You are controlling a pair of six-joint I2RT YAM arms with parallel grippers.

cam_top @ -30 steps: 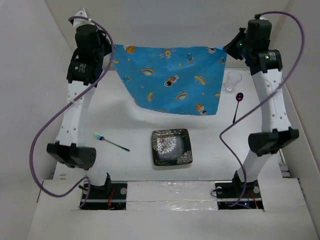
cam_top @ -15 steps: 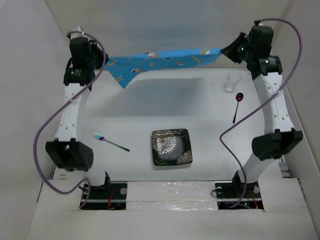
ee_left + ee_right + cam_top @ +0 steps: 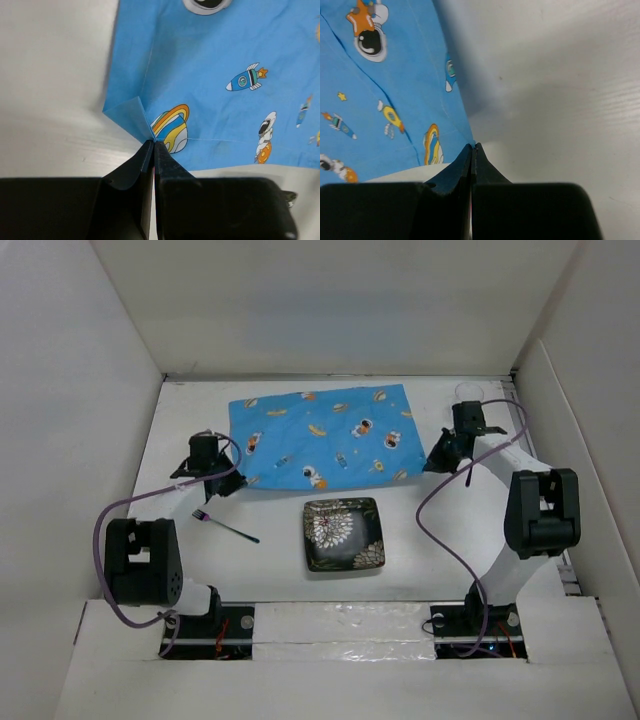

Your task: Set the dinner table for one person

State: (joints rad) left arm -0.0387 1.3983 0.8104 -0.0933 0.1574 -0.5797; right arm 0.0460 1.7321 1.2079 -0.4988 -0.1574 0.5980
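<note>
Dinner table (image 3: 270,570) matte white; left pincer (image 3: 153,142), right pincer (image 3: 472,146) pinch blue cloth (image 3: 320,435) corners.

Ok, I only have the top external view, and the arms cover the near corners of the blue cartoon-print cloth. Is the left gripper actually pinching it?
Observer: Yes. The left wrist view shows the left gripper with its jaws shut on the near left corner of the blue cartoon-print cloth.
Operator: And the right?
Observer: In the right wrist view the right gripper has its jaws shut on the near right corner.
Operator: Are the corners flat?
Observer: The left one stands up in a small folded flap above the matte white table.
</note>
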